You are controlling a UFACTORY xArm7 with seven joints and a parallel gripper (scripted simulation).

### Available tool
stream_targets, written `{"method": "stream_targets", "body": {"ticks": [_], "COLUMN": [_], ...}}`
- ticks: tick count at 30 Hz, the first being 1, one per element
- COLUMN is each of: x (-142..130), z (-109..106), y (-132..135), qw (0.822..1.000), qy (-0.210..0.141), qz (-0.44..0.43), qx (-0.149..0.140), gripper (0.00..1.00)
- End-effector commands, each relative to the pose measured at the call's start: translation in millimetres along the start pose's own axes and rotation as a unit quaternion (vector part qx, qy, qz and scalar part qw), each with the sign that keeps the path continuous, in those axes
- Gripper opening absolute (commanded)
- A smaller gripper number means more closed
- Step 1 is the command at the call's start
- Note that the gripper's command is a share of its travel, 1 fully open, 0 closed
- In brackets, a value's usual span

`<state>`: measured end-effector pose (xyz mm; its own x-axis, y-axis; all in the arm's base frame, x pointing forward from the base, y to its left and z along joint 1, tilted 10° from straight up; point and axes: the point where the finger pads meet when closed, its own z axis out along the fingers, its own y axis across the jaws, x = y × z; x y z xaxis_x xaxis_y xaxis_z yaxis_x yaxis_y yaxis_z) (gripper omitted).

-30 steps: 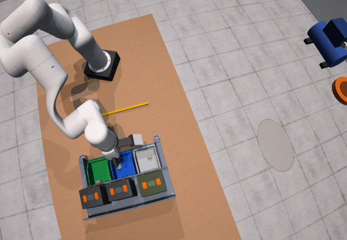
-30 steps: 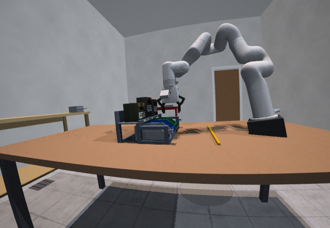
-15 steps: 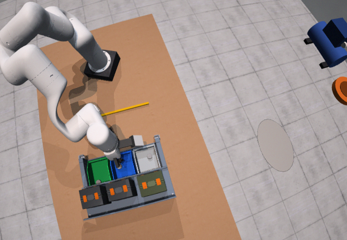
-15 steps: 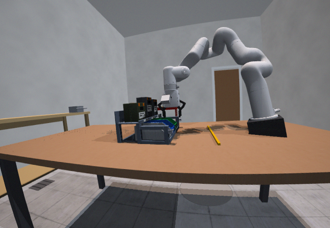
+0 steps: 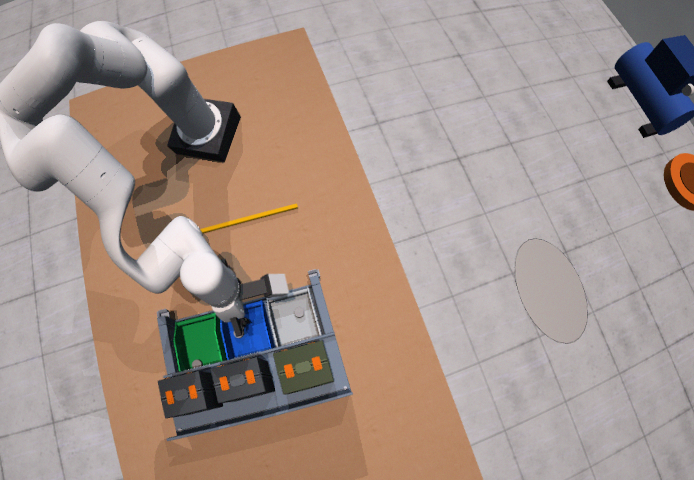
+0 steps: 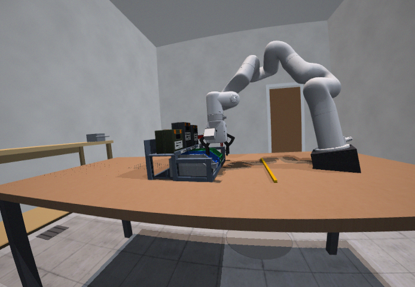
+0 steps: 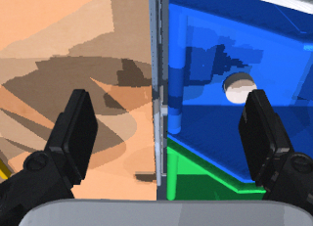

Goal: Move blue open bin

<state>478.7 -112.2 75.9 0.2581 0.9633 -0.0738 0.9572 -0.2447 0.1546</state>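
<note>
The blue open bin sits in the shelf's front row, between the green bin and the pale grey bin. A pale round part lies inside it. The shelf stands on the table. My gripper is wide open and empty, pointing down above the bin's front edge. In the wrist view one finger is over the bin's inside, the other over the table in front of the shelf's rail.
Two black cases and an olive case with orange latches stand on the upper level behind the bins. A yellow bar lies on the table between the shelf and the arm's base.
</note>
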Motion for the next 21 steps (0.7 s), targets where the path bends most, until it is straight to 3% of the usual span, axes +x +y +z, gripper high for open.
{"method": "stream_targets", "body": {"ticks": [1, 21], "x": [0.7, 0.5], "z": [9.3, 10.6], "y": [6.5, 6.7], "qw": [1.000, 1.000], "qy": [-0.005, -0.005], "qz": [0.001, 0.001], "qx": [-0.005, -0.005], "gripper": [1.00, 1.00]}}
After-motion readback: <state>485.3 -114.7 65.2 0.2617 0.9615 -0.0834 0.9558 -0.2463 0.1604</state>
